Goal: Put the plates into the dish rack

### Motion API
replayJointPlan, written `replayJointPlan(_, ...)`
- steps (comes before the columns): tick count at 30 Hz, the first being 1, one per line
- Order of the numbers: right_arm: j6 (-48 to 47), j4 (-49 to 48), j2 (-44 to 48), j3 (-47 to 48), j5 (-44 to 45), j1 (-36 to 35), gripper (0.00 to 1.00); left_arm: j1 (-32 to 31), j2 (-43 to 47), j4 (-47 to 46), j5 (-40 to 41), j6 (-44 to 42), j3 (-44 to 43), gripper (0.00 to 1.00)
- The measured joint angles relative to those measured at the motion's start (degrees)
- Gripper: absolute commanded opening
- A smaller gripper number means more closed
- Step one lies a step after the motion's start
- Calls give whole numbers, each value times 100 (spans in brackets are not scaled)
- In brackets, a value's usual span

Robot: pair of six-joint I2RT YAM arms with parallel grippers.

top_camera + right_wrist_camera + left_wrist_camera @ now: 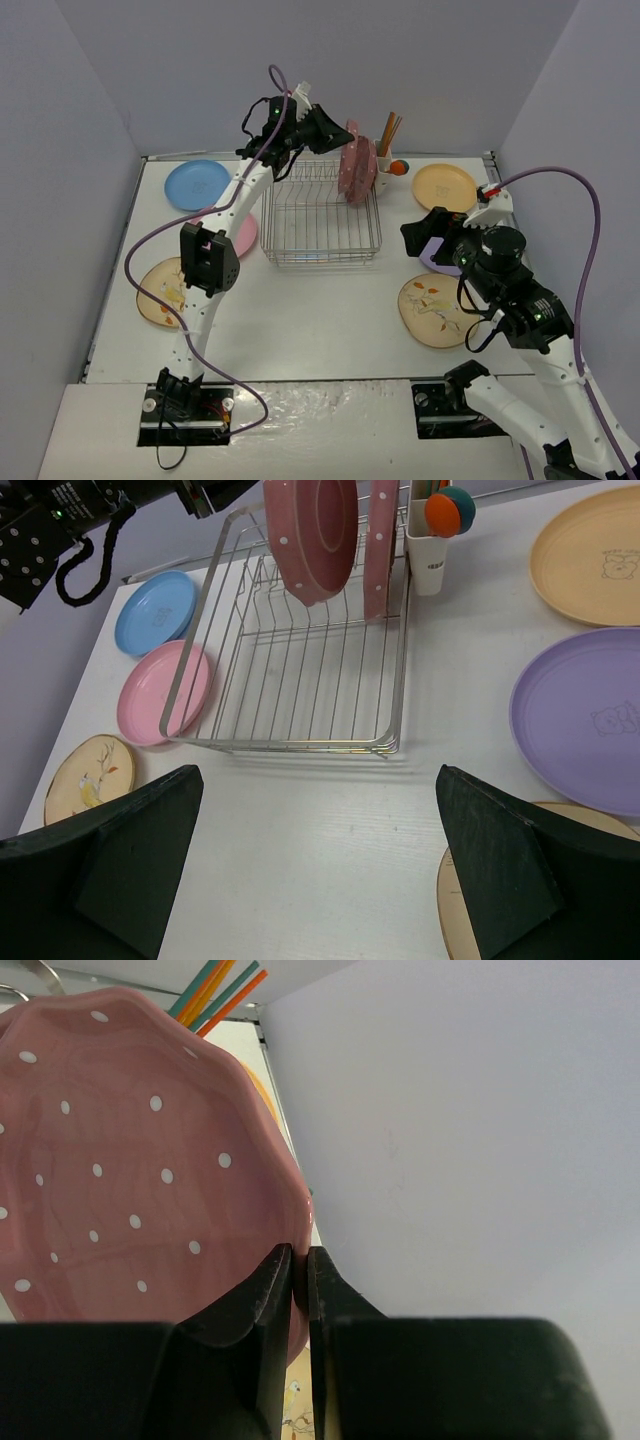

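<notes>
My left gripper (301,1260) is shut on the rim of a scalloped dark-pink plate with white dots (130,1180), which it holds on edge over the far right part of the dish rack (322,212). Right beside it a second dotted plate (382,540) stands upright at the rack's right end. My right gripper (315,860) hovers open to the right of the rack, empty. Flat on the table lie a blue plate (196,184), a pink plate (240,232), a leaf-print beige plate (165,290), an orange-yellow plate (445,187), a lavender plate (585,720) and another beige plate (435,310).
A white utensil cup (430,555) with sticks and a round-headed tool hangs on the rack's far right corner. Grey walls close in the table on the left, back and right. The left arm (230,200) stretches over the pink plate toward the rack.
</notes>
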State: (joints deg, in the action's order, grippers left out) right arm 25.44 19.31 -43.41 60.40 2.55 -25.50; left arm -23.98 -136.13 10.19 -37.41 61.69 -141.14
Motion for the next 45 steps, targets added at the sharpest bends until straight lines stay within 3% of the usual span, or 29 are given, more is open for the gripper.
replayJointPlan(20, -8, 5, 152, -159, 129, 0, 100, -65, -101, -447, 209, 239, 61, 0)
replayJointPlan(35, 183, 148, 434, -376, 203, 0, 100, -42, -339, -972, 612, 215, 876, 0)
replayJointPlan(41, 252, 156, 459, -378, 201, 0, 100, -43, -341, -1363, 619, 117, 1074, 35)
replayJointPlan(45, 291, 161, 518, -400, 201, 0, 100, -46, -341, -1585, 620, 33, 1083, 43)
